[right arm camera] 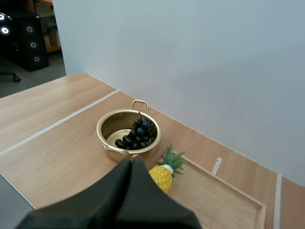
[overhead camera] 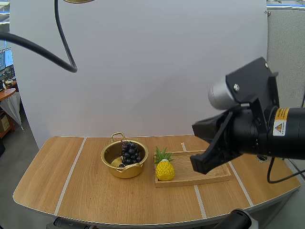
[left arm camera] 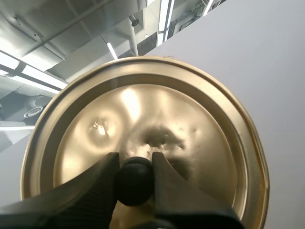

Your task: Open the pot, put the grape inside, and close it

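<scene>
On the tape-lined wooden bench (overhead camera: 57, 181) the open pot (overhead camera: 125, 172) is set near the middle of the far edge, grapes (overhead camera: 130, 152) inside. A tray (overhead camera: 214, 174) with a pineapple (overhead camera: 165, 170) is placed just beside it, partly covered by the right pincer (right arm camera: 132, 162), pressed together. The lid (left arm camera: 143, 114) is pinched by its knob (left arm camera: 136, 186) in the left pincer (left arm camera: 136, 164). A yellowish patch (overhead camera: 117, 162) under the grapes is perhaps a reflection.

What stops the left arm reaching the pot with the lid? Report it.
Probably nothing, so yes: the pot stands open with the grapes in it, the right tool hangs over the tray beside it, and the left tool pinches the knob of the lid.
</scene>
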Action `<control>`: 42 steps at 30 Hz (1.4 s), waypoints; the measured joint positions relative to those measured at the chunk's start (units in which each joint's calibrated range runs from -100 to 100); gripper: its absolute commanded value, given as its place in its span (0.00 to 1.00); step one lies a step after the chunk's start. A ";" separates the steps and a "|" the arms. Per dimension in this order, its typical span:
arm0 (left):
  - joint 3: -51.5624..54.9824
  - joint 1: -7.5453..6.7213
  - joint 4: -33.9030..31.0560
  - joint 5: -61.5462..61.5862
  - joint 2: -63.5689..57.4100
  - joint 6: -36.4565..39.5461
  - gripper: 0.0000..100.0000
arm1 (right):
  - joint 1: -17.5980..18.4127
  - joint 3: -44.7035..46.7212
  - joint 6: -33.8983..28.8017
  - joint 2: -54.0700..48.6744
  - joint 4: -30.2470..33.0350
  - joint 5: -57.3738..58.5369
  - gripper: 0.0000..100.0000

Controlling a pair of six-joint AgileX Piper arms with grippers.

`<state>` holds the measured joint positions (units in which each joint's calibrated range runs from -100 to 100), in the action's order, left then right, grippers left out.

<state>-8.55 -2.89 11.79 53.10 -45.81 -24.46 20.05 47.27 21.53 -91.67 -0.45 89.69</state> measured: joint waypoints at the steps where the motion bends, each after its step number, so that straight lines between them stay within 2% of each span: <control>1: 0.00 0.00 0.00 0.00 0.00 0.00 0.00 | -0.43 0.37 -0.14 -0.43 0.11 1.38 0.00; 8: 0.00 0.00 0.00 1.77 0.00 0.00 0.00 | -4.01 3.75 -0.53 -3.48 -0.22 2.79 0.00; 12: 0.00 0.00 0.00 12.37 -0.10 0.00 0.00 | -4.32 6.11 -0.53 -5.02 -0.43 2.79 0.00; 16: 0.00 0.00 0.00 17.62 -0.10 0.00 0.00 | -4.31 6.74 -0.53 -5.44 -0.55 2.79 0.00; 19: 0.00 0.00 0.55 39.45 2.14 0.00 0.00 | -4.32 7.41 -0.53 -6.32 -0.78 2.79 0.00; 21: 0.12 0.00 2.89 46.14 4.26 0.00 0.00 | -4.32 7.41 -0.53 -6.58 -0.87 2.79 0.00; 25: 0.59 0.00 6.06 46.84 7.69 0.00 0.00 | -4.32 7.41 -0.53 -6.72 -0.87 2.79 0.00; 29: 4.97 0.00 6.45 46.90 8.79 0.00 0.00 | -4.32 7.41 -0.53 -6.72 -0.87 2.79 0.00; 38: 25.83 0.00 6.54 46.90 9.03 -4.57 0.00 | -4.32 7.41 -0.53 -6.72 -0.87 2.79 0.00; 42: 35.08 0.00 6.54 39.92 9.62 -6.89 0.00 | -4.32 7.41 -0.53 -6.72 -0.87 2.93 0.00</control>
<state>26.53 -2.89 18.33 93.02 -36.19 -31.34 15.73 54.68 21.00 -98.40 -1.32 92.62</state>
